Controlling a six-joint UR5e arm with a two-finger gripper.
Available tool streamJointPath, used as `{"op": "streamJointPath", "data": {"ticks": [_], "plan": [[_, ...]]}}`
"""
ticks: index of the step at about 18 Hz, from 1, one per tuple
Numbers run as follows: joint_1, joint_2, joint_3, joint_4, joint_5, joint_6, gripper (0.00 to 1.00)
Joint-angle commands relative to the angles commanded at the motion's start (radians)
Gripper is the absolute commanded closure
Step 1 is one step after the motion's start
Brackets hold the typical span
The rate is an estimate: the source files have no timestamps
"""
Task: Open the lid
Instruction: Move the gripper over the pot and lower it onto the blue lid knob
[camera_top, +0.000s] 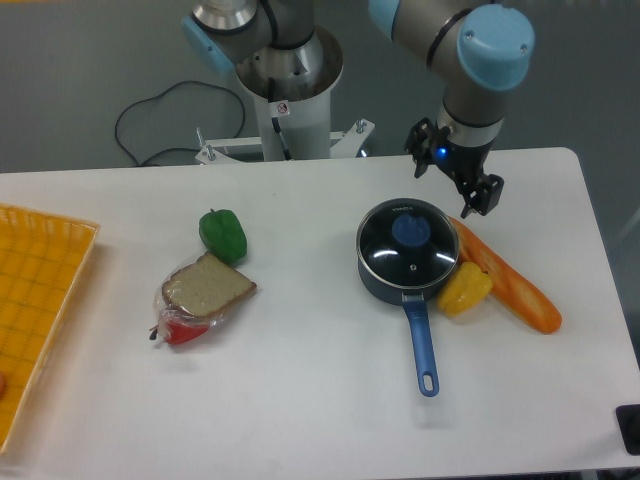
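Observation:
The lid (408, 252) is a round glass disc with a blue knob (410, 230) at its centre, and it rests shut on a dark blue saucepan (372, 276) right of the table's middle. The pan's long blue handle (424, 345) points toward the front edge. My gripper (452, 178) hangs above the table just behind and to the right of the lid. It is open, its two black fingers spread wide with nothing between them, and it is not touching the knob.
A yellow pepper (465, 289) and a long orange vegetable (510, 282) lie against the pan's right side. A green pepper (223, 234) and a bagged sandwich (203, 297) lie left of centre. A yellow basket (35, 320) sits at the left edge.

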Motion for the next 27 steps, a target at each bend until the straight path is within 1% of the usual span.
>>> {"op": "streamJointPath", "data": {"ticks": [6,10,12,17,22,25,26,27], "plan": [[-0.017,-0.02,0.011,0.0,-0.006,0.008,0.0],[-0.015,-0.021,-0.017,0.0,-0.012,0.0,0.0],[-0.014,-0.023,-0.018,0.0,-0.038,-0.009,0.0],[-0.002,-0.023,-0.028,-0.006,-0.044,-0.063,0.0],[0.011,-0.021,-0.077,0.0,-0.074,-0.205,0.0],[0.015,-0.021,-0.074,0.0,-0.09,-0.293,0.0],[0.017,-0.023,-0.071,0.005,-0.113,-0.329,0.0],[0.017,-0.025,-0.069,0.021,-0.145,-0.36,0.0]]}}
